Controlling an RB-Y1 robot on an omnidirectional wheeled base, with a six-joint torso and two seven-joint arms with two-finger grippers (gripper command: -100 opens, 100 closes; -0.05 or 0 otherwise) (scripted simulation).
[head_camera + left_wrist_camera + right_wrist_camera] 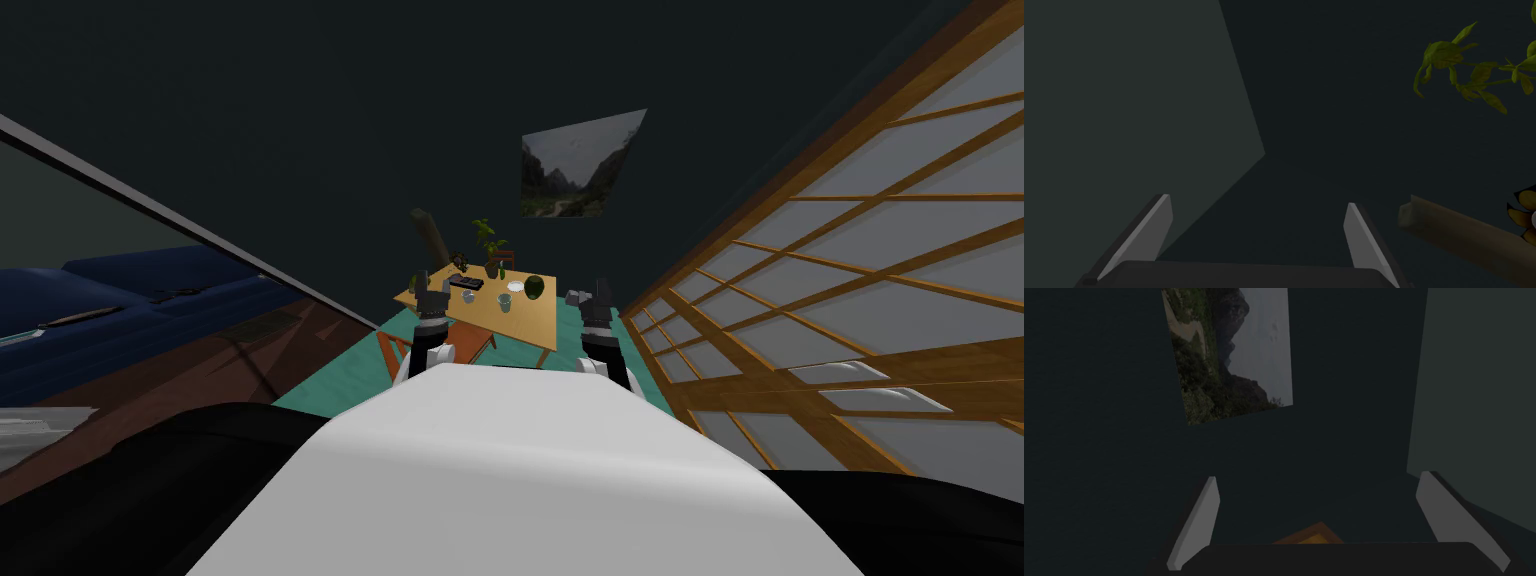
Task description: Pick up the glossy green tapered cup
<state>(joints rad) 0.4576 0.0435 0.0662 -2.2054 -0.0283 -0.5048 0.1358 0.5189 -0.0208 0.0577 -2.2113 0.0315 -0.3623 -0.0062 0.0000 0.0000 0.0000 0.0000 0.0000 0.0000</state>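
Observation:
A wooden table stands ahead on a teal floor. On it are two small pale greenish cups, one near the middle and another to its left. I cannot tell which is tapered. A small green thing stands at the table's left corner. My left gripper hovers at that left corner and points at a dark wall; its fingers are open and hold nothing. My right gripper hangs off the table's right side, also open and pointing at the dark wall.
The table also bears a dark green round object, a white plate, a dark flat item and a potted plant. A tilted brown post stands behind. A wood-framed screen runs along the right, a blue sofa lies left.

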